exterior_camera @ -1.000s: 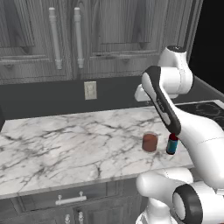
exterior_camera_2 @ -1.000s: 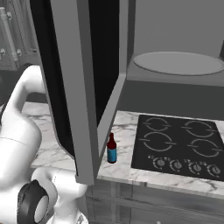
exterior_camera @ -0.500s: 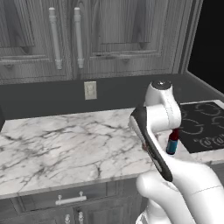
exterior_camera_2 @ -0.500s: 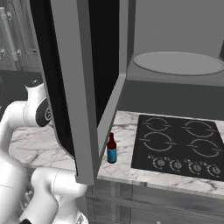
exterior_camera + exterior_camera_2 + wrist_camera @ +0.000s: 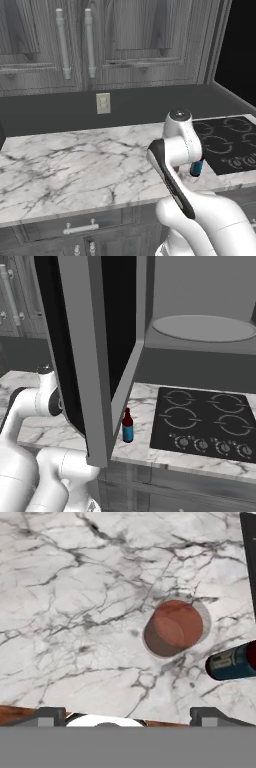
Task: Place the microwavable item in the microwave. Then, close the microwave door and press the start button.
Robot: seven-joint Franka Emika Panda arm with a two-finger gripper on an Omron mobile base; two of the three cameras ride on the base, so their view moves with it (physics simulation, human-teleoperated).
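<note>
Standing upright on the marble counter (image 5: 60,587), mouth toward the hand camera, long axis vertical: the reddish-brown cup (image 5: 173,628) with its clear glassy rim, seen from above as a near circle. Just right of it in the hand view, apart from it, the blue-labelled bottle (image 5: 232,662) with red neck; label writing too blurred to read. Hovering above the cup with nothing between the fingers, the pincer (image 5: 127,714), its dark fingertips (image 5: 47,716) spread wide at the bottom of the hand view. Folded over the counter's front edge in the left base view, the white arm (image 5: 176,165), hiding the cup. Farther right in the right base view, the microwave door (image 5: 82,356) swung open, the turntable plate (image 5: 204,329) inside the microwave (image 5: 200,343), and the black stovetop (image 5: 205,421) below.
</note>
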